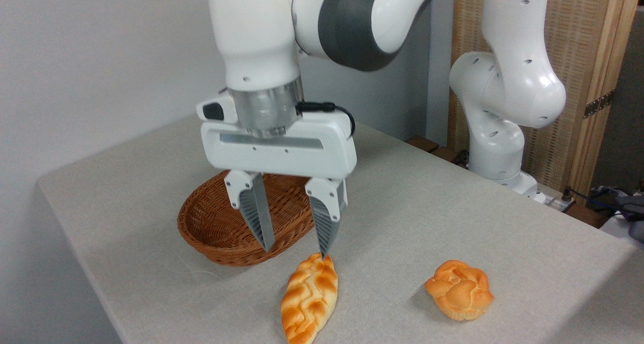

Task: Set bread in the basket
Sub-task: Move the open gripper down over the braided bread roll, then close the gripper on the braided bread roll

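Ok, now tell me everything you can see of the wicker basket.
The basket is an oval, shallow bowl of reddish-brown woven wicker with flared sides and a thicker braided rim. It sits upright on the grey table, toward the back left, and the part of its inside that shows holds nothing. The open gripper hangs in front of it, its fingers hiding part of the rim. The braided bread lies just in front of it on the table, apart from it.

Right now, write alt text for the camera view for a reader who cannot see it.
A white robot arm's open gripper hangs over a grey table, one finger just above the far tip of a braided loaf. An empty wicker basket sits behind the fingers, and a knotted bun lies to the right.
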Robot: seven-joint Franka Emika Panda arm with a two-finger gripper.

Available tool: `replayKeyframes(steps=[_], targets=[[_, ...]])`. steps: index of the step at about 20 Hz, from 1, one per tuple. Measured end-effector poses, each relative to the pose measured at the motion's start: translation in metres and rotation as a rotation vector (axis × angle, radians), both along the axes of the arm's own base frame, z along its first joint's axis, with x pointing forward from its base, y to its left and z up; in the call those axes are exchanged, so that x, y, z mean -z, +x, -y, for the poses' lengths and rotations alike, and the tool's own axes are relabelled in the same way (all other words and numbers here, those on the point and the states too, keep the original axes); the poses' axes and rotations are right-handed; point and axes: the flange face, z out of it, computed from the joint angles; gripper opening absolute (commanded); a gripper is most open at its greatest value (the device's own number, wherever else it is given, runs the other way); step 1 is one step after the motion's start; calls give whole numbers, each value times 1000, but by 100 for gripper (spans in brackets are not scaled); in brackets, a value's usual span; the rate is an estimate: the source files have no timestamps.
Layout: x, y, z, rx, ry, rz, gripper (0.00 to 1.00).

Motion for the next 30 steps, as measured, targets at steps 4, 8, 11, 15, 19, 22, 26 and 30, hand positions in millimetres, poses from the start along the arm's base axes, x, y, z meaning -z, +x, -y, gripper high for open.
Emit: replayKeyframes(steps=[4, 8, 11, 15, 19, 22, 26, 30], targets=[[42, 5, -6, -4, 14, -13, 100], [58, 7, -5, -1, 18, -31, 100], [67, 8, -4, 0, 20, -42, 100], [83, 11, -2, 4, 24, -44, 100], [96, 12, 1, 10, 27, -66, 100], [101, 13, 3, 14, 29, -75, 64], [103, 13, 4, 59, 30, -80, 35], [103, 14, 4, 105, 31, -83, 35]])
